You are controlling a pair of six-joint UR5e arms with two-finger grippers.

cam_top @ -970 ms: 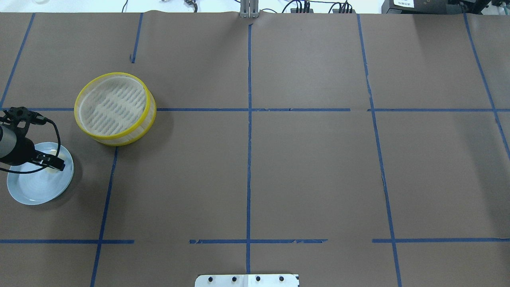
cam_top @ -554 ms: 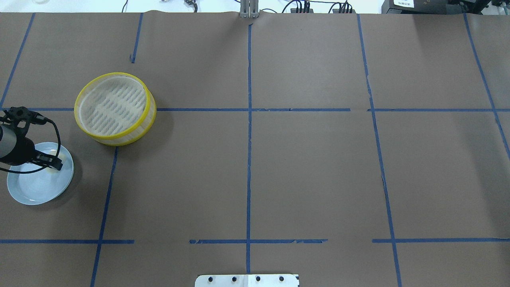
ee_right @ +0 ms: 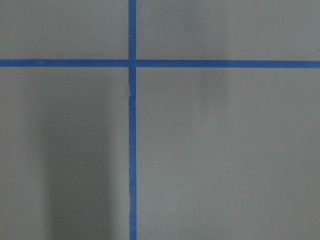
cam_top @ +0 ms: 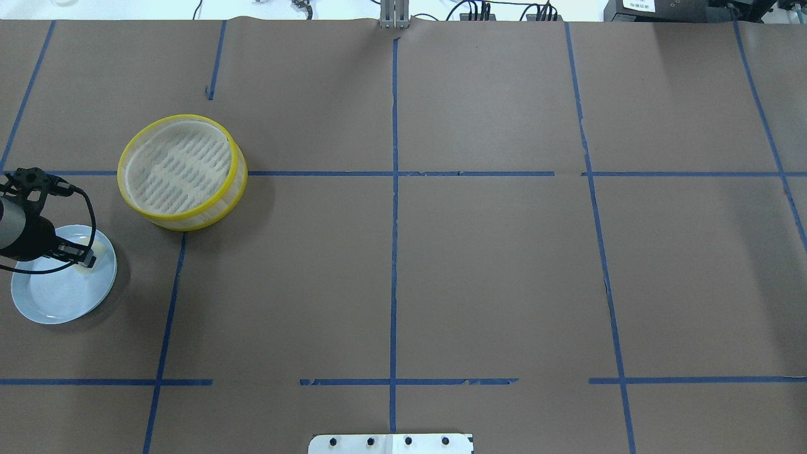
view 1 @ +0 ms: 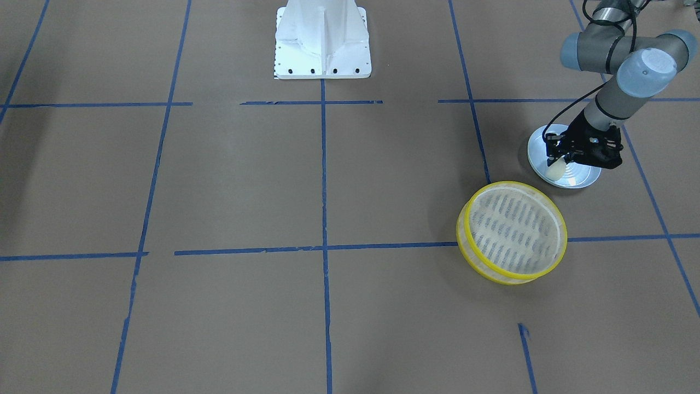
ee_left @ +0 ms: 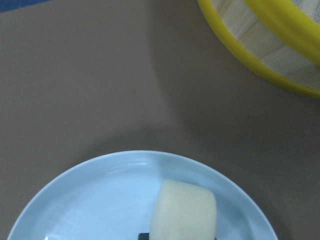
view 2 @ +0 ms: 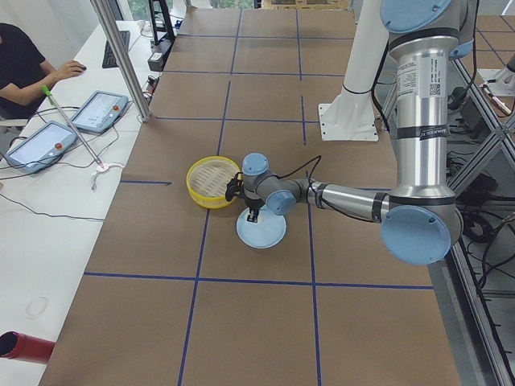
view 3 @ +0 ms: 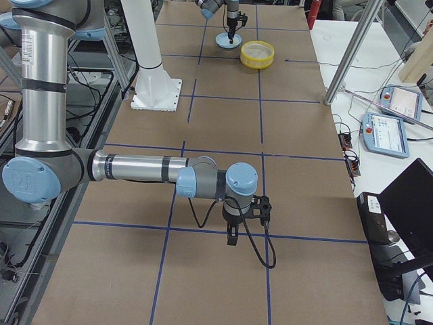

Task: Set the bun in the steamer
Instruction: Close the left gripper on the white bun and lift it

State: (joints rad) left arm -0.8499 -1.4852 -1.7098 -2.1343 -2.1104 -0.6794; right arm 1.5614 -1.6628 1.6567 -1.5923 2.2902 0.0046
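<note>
The bun is a small cream-white lump between the fingertips of my left gripper, resting on the light blue plate. The gripper is closing on it. In the overhead view the gripper sits over the plate's far right part. The steamer, with yellow rims and a slotted floor, stands empty a short way beyond and to the right of the plate; its wall shows in the left wrist view. My right gripper hangs over bare table far away; I cannot tell whether it is open or shut.
The table is covered in brown paper with a blue tape grid. The robot's white base stands at the middle of the near edge. Operators and tablets sit beyond the table's far side.
My left gripper has hardly moved over the plate, and its fingers have drawn closer together around the bun. The steamer and the plate have not moved.
</note>
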